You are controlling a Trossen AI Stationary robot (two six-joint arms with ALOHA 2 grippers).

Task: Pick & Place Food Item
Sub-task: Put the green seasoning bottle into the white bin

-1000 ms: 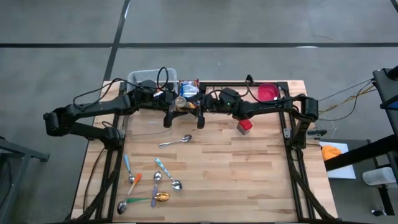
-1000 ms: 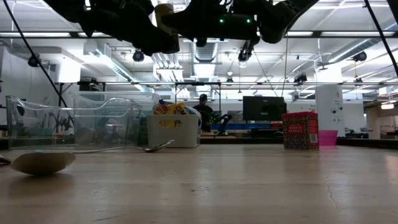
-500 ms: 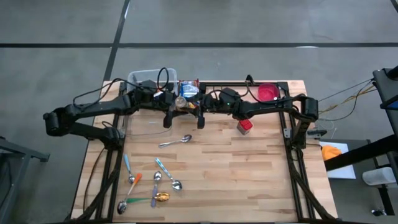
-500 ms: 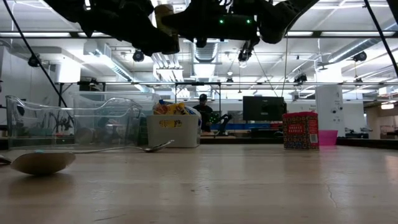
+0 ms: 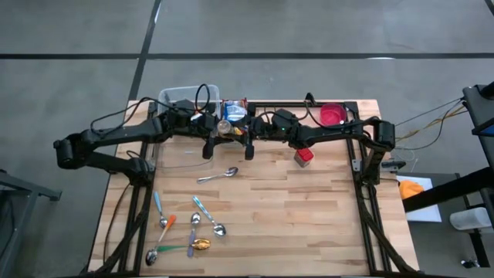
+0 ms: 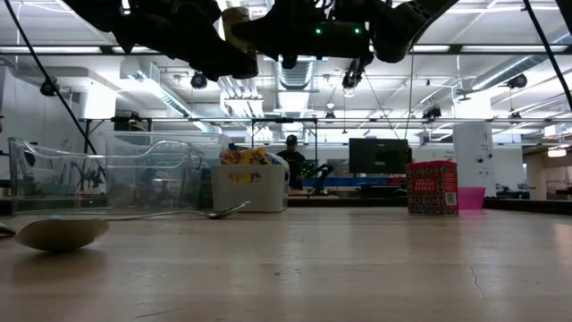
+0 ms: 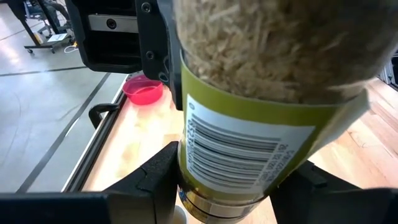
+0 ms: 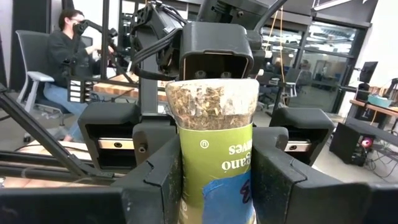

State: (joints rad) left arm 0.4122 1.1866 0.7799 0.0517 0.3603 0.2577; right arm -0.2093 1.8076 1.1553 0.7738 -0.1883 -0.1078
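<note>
Right in front of you, your left gripper (image 7: 227, 180) is still closing in on the spice jar (image 7: 261, 81); its dark fingers now sit against the jar's green label, though whether the clamp is firm, you cannot tell. That reads as a handover in mid-air, so don't release yet. Your right gripper (image 8: 214, 180) stays clamped on the same jar, a clear cylinder of dry, flaky herbs with a glossy paper wrap. Beyond the jar, down on the pale butcher-block table (image 5: 309, 224), sit the red box (image 5: 304, 156) and pink bowl (image 5: 333, 116).
</note>
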